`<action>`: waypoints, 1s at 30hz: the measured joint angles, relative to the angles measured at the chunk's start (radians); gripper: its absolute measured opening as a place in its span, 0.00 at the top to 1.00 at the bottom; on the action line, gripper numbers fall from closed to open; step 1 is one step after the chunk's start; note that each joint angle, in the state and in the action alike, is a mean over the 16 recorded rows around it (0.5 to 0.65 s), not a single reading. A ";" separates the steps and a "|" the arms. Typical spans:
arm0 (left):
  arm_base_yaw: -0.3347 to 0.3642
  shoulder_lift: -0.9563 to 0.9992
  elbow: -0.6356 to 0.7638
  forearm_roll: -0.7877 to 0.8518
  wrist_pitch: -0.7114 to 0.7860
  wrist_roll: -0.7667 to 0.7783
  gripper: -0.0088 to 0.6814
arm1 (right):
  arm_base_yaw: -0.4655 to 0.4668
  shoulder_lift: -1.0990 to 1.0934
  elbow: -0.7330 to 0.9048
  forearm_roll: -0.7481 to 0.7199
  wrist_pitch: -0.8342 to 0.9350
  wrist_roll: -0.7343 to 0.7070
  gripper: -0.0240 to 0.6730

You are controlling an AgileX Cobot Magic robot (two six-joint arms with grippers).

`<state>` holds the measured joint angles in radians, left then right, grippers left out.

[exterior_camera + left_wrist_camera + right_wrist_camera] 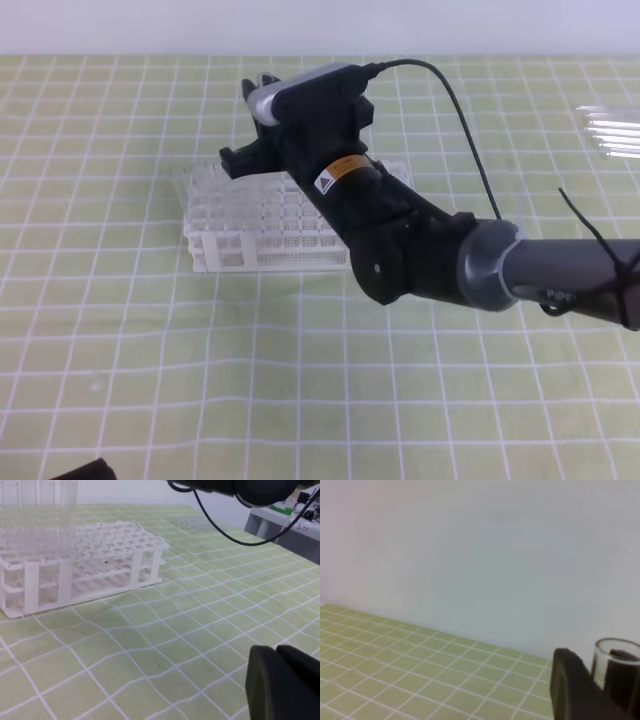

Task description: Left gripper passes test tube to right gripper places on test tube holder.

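Black and blurred at the bottom of the left wrist view, the left gripper (285,682) sits low over the checked green cloth (165,645), well apart from the rack; how far its jaws stand open I cannot tell, and nothing shows in them. The right gripper (252,125) reaches across above the far left part of the test tube holder (240,225). In the right wrist view the open glass rim of the test tube (616,667) stands upright between its fingers (570,685), so it seems closed on the tube.

Judging by this, the handover is done and the placing remains. The risk is the tube's rounded end landing on a grid bar instead of a hole, since the arm hides the rack top from above; letting go too high could tip or crack it.

Count: one rack, two grippers, one held tube, about four tubes (37,510) already standing in the rack, and several spare tubes (612,132) at the cloth's far right edge.
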<state>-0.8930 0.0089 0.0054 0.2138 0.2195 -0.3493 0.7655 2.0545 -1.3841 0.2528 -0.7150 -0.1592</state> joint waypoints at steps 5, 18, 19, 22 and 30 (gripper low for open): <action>0.000 0.001 0.001 0.000 0.001 0.000 0.99 | -0.006 0.009 0.000 -0.004 0.000 0.002 0.95; 0.000 0.000 0.000 0.000 0.002 0.000 0.99 | -0.009 0.029 0.001 -0.025 -0.001 0.019 0.95; 0.000 -0.001 -0.001 0.000 0.003 0.000 0.99 | -0.009 0.028 0.002 -0.028 0.000 0.021 0.95; 0.000 -0.001 -0.001 0.000 0.003 0.000 0.99 | -0.009 0.023 0.003 -0.037 0.006 0.023 0.95; 0.000 -0.001 0.000 0.000 0.003 0.000 0.99 | -0.010 -0.019 0.023 -0.056 0.021 0.023 0.95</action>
<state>-0.8931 0.0083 0.0054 0.2138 0.2229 -0.3492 0.7560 2.0350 -1.3615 0.1966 -0.6937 -0.1360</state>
